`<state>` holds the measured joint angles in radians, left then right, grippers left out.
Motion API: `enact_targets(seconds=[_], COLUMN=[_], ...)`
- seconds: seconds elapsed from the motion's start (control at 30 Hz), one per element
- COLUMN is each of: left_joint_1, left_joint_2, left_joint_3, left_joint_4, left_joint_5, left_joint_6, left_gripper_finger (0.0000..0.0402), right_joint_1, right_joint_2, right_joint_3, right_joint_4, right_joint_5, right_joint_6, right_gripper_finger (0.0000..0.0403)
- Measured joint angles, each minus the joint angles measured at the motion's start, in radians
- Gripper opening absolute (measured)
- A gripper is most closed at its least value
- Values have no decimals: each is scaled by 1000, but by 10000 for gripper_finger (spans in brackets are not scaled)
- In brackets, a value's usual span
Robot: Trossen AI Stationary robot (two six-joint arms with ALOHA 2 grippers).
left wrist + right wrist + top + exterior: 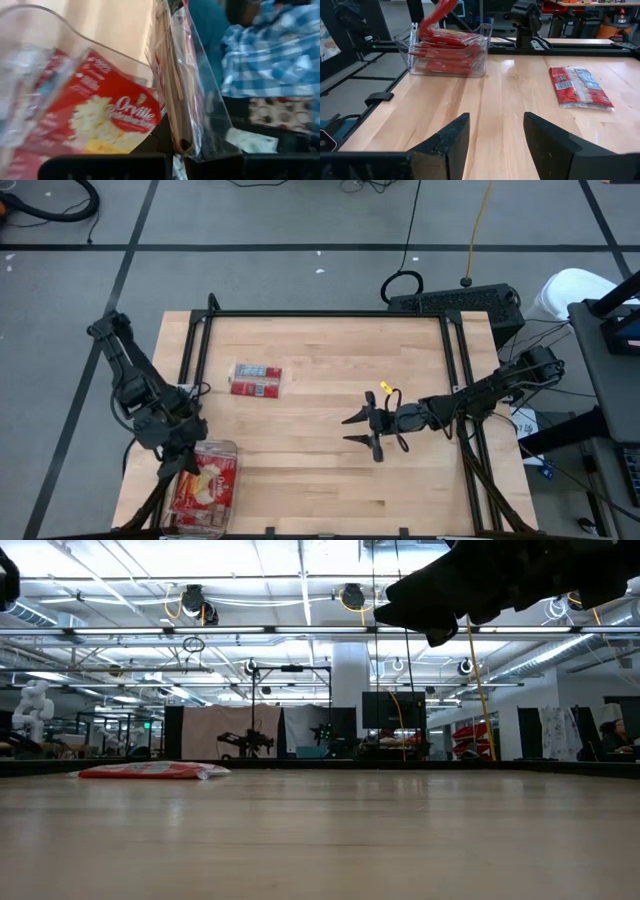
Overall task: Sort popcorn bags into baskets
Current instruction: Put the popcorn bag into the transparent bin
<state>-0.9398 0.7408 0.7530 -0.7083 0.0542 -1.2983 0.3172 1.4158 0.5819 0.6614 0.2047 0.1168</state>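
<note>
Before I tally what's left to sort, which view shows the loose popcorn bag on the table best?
The right wrist view: the loose popcorn bag lies flat, label up, unobstructed. The high view shows it small; the low view only edge-on; the left wrist view misses it.

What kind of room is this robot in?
Probably a big robotics workshop or lab: ceiling pipes and strip lights overhead, another robot arm on a stand far back, cables across the grey floor.

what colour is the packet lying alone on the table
Red, with a white-blue label; the popcorn bag shows best in the right wrist view.
</note>
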Motion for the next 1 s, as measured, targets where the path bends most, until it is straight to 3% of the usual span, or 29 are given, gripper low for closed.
enact_targets(seconds=[0.27, 0.63, 1.0], left_joint_1=[-62, -145, -158], left_joint_2=[-79, -134, -125], left_joint_3=[-152, -256, -290], left_joint_4=[196, 200, 149], left_joint_5=[-3, -8, -29], left_joint_6=[-85, -150, -303], left_gripper_finger=[19, 24, 69], right_joint_1=[12, 12, 12], right_joint_2=[0, 0, 0], right_joint_3=[0, 0, 0], right_joint_4=[-8, -9, -8], right_joint_5=[0, 0, 0], right_joint_6=[2, 2, -1], right_gripper_finger=[180, 180, 180])
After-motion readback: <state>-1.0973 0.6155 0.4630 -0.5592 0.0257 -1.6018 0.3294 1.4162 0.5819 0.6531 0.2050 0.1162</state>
